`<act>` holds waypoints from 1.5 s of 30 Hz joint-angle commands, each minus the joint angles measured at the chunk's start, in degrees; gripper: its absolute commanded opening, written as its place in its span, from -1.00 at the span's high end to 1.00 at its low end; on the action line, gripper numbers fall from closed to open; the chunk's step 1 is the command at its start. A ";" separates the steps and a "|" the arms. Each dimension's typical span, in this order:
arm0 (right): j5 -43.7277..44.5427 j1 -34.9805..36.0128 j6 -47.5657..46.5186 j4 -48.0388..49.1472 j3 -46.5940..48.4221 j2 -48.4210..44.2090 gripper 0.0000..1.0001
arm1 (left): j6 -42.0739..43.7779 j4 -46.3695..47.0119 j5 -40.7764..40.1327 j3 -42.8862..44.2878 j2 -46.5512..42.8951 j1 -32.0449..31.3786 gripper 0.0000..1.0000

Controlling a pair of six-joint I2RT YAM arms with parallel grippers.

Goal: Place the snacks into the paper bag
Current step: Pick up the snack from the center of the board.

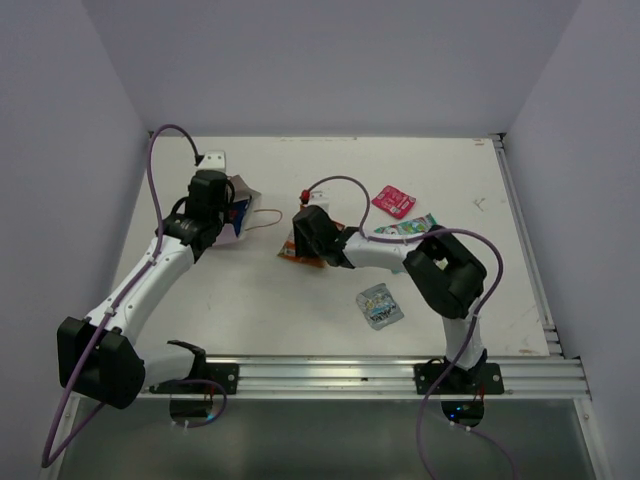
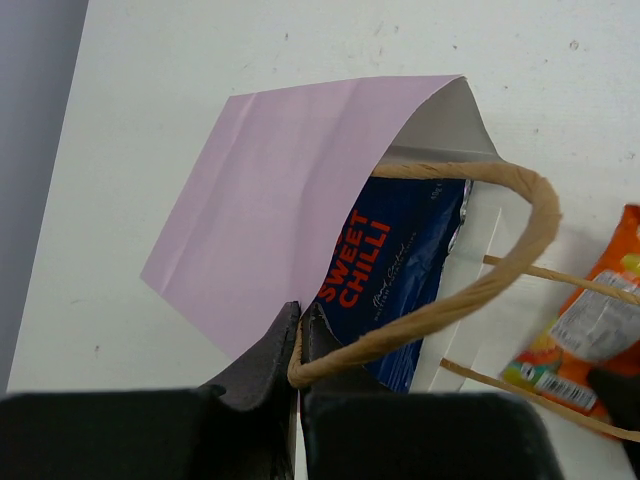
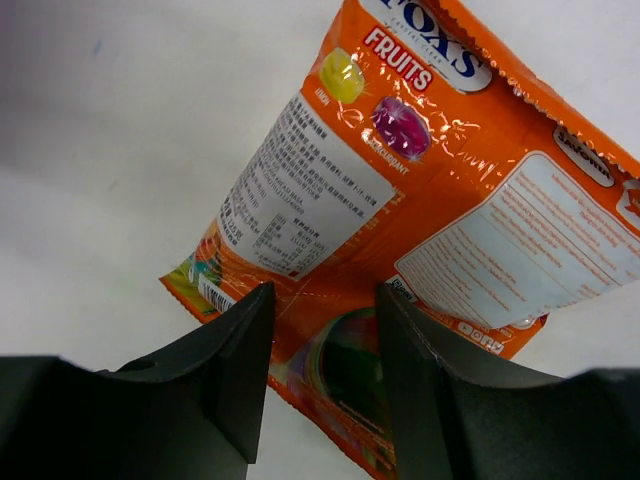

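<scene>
- Count, top view: one paper bag (image 1: 243, 200); five packets in sight, one of each colour – orange (image 1: 291, 252), dark blue (image 1: 238, 211), pink-red (image 1: 393, 200), teal-green (image 1: 405, 227), silver-grey (image 1: 380, 305).
- Table (image 1: 250, 310), clock positions from its centre: bag at 10 o'clock; orange packet just off centre toward 9; pink-red at 1; teal-green between 2 and 3; silver-grey near 5. The last three lie flat, apart from each other.
- The bag lies on its side, mouth toward 3 o'clock. The dark blue packet (image 2: 390, 270), printed "SWEET CHILLI", sits partly inside the mouth.
- Two string handles: one (image 2: 505, 265) arches over the dark blue packet, the other (image 2: 545, 272) lies on the table toward the orange packet.
- Left gripper (image 1: 224, 214): fingers (image 2: 262, 362) pressed almost together, pinching the bag's near rim where the arched handle ends.
- Right gripper (image 1: 304, 241): over the orange packet's near end. Fingers (image 3: 232, 370) spread apart, the foil showing in the gap between them; nothing gripped.
- One small white bracket (image 1: 213, 158) at 11 o'clock, part of the left arm's wrist.
</scene>
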 commanded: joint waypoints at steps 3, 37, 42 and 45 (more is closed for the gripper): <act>-2.49 4.46 4.12 -7.24 -1.90 -7.22 -0.02 | 0.72 2.85 -0.08 -0.54 -1.33 0.64 1.00; -3.02 9.18 3.67 -16.91 -11.82 -17.58 -0.08 | 0.89 2.94 -1.04 -0.81 -1.68 0.73 1.00; -9.62 10.79 3.85 -15.33 -12.00 -23.30 -0.15 | 0.89 2.94 -1.13 -1.07 -1.68 0.73 1.00; -4.19 9.30 3.85 -17.26 -12.44 -28.48 -0.25 | 0.89 2.94 -1.13 -1.07 -1.68 0.73 1.00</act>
